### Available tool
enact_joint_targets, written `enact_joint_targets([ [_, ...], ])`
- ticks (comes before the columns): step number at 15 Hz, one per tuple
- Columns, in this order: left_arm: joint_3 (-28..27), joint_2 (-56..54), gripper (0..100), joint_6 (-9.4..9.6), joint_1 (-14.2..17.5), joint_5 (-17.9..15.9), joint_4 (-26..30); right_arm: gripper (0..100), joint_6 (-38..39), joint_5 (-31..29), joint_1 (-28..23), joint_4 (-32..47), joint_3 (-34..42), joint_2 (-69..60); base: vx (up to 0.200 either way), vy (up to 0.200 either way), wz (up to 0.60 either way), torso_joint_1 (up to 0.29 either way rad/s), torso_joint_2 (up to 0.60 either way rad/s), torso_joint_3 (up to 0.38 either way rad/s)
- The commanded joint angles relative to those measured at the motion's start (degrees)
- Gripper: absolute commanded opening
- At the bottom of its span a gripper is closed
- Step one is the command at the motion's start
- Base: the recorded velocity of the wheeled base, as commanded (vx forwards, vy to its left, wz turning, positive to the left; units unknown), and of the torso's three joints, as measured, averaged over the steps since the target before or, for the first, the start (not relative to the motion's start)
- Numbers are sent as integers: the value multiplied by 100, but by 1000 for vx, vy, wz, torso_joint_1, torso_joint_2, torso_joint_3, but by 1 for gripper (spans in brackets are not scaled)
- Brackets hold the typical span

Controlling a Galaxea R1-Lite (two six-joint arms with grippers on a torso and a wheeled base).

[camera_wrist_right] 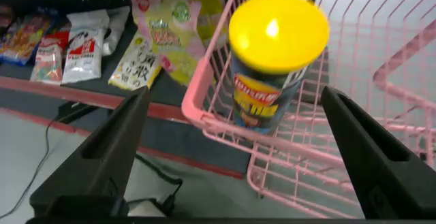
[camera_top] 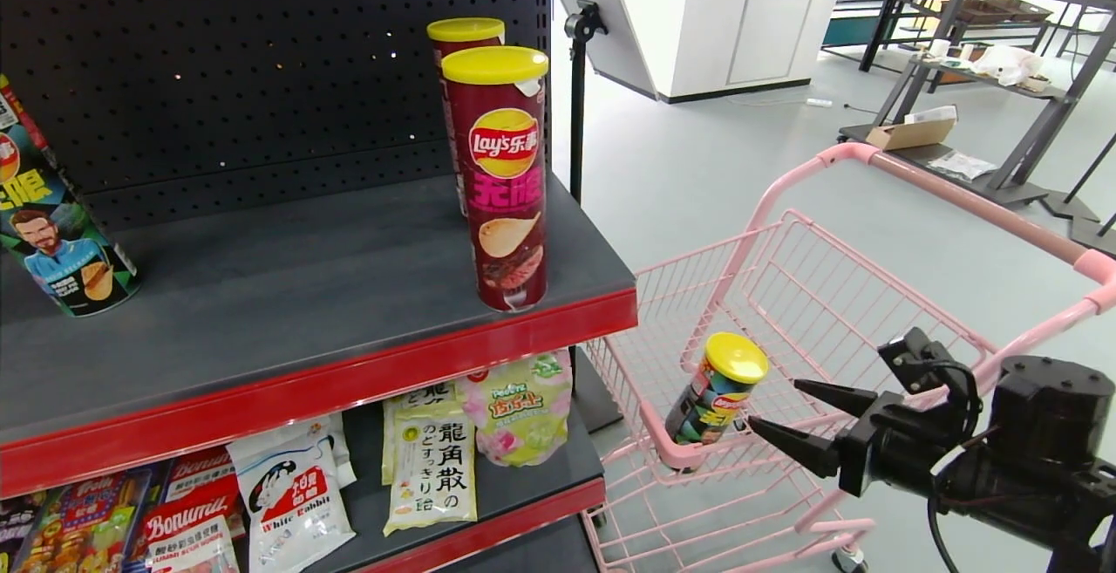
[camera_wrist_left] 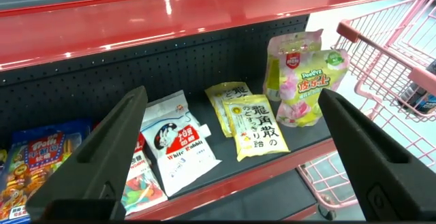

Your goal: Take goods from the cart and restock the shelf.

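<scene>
A short chip can [camera_top: 717, 392] with a yellow lid leans in the front corner of the pink cart [camera_top: 959, 194]. My right gripper [camera_top: 775, 404] stands open just to the right of it, fingertips pointing at the can, nothing between them. In the right wrist view the can [camera_wrist_right: 275, 30] stands behind the cart rim [camera_wrist_right: 197, 105], just beyond the open gripper [camera_wrist_right: 235, 93]. On the upper shelf [camera_top: 288, 294] stand two tall maroon cans [camera_top: 504, 176] at the right end and a dark can [camera_top: 57, 224] at the left. My left gripper [camera_wrist_left: 233, 94] hangs open and empty before the lower shelf.
Snack bags [camera_top: 432, 460] lie on the lower shelf, among them a white bag [camera_wrist_left: 178, 146] and a green-pink pouch [camera_wrist_left: 303, 81]. A black stand pole [camera_top: 577, 93] rises between shelf and cart. Metal racks [camera_top: 1003, 76] stand far back right.
</scene>
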Motion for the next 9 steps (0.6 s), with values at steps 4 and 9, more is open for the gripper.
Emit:
enact_joint_targets([
  [4,7,-1,100,-6,0,0,2,100,-151,16,-31,-280,-30,771,0,0,0,0,0,0],
  [9,7,-1,100,20,0,0,-7,100,-143,-1,-4,-606,-584,1509,0,0,0,0,0,0],
])
